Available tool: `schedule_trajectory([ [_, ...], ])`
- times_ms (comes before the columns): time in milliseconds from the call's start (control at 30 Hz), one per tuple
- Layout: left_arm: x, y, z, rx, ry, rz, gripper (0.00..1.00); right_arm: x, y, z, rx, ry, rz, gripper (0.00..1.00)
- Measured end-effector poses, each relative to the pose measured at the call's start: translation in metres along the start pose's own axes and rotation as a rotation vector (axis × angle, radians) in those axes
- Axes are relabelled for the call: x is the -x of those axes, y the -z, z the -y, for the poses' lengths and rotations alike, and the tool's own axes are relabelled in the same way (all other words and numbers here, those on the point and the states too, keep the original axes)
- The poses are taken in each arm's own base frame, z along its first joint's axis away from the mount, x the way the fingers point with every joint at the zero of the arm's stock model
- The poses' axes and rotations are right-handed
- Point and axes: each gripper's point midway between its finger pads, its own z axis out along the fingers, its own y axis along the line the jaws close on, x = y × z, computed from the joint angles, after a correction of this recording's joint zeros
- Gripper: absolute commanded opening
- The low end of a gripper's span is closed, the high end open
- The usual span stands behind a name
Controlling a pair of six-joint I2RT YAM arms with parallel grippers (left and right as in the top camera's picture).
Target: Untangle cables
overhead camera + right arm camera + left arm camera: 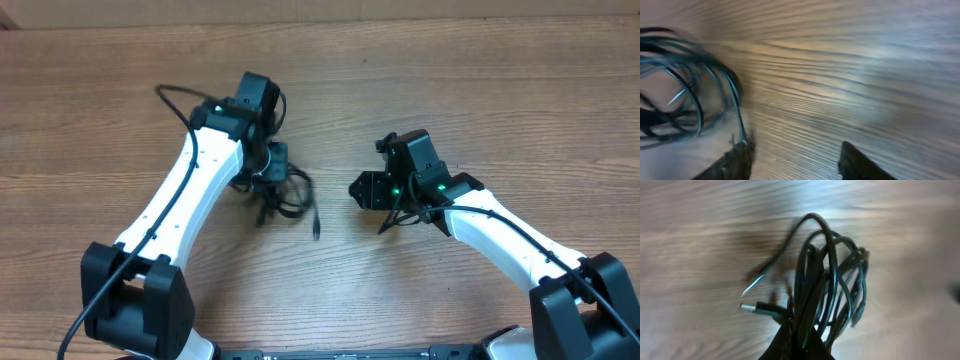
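The cables (287, 192) lie as one tangle of thin black cords left of the table's middle, with a loose end (316, 226) trailing toward the front. My left gripper (270, 176) is shut on this bundle. In the left wrist view the cables (827, 280) loop up out of the closed jaws of the left gripper (799, 342), and a small plug (756, 308) sticks out to the left. My right gripper (362, 190) stands open to the right of the tangle, apart from it. In the right wrist view the right gripper (795, 150) has only bare wood between its fingers, and the cables (692, 85) blur past the left fingertip (740, 152).
Thicker black arm cables run along both arms, one arching behind the left arm (175, 95) and one beside the right wrist (398, 214). The wooden table (480, 90) stretches out around both grippers.
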Motion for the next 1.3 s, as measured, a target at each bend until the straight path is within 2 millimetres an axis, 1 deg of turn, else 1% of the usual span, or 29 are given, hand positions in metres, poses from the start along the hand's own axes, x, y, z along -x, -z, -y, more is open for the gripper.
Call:
schedule_trajectory([
  [33,0.001,0.007,0.005,-0.023,-0.058,0.000,0.04,0.000,0.000,-0.003,0.016,0.011,0.000,0.56],
  [67,0.004,0.019,0.011,-0.046,-0.146,0.008,0.04,0.002,0.000,-0.007,0.037,0.026,0.003,0.56],
  [100,0.006,0.022,0.012,-0.051,-0.164,0.012,0.04,0.002,0.000,-0.009,0.046,0.032,0.004,0.56],
  [233,0.017,0.050,0.016,-0.047,-0.320,0.056,0.04,0.008,0.001,-0.023,0.120,0.088,0.024,0.56],
  [300,0.022,0.060,0.015,-0.034,-0.373,0.080,0.04,0.011,0.003,-0.030,0.155,0.111,0.034,0.56],
  [367,0.024,0.065,0.014,-0.022,-0.417,0.087,0.04,0.015,0.004,-0.038,0.195,0.132,0.048,0.55],
  [500,0.020,0.067,0.012,-0.010,-0.498,0.073,0.04,0.022,0.009,-0.055,0.279,0.186,0.078,0.55],
  [633,0.016,0.067,0.010,-0.001,-0.574,0.054,0.04,0.027,0.016,-0.074,0.378,0.269,0.110,0.51],
  [767,0.009,0.066,0.008,-0.002,-0.642,0.025,0.04,0.028,0.024,-0.092,0.470,0.370,0.135,0.53],
  [1067,-0.009,0.067,0.017,-0.085,-0.794,-0.029,0.04,0.023,0.028,-0.099,0.516,0.505,0.151,0.60],
  [1167,-0.017,0.068,0.022,-0.132,-0.862,-0.041,0.04,0.023,0.028,-0.100,0.520,0.557,0.162,0.62],
  [1300,-0.021,0.070,0.031,-0.194,-0.944,-0.031,0.04,0.018,0.032,-0.105,0.560,0.640,0.171,0.63],
])
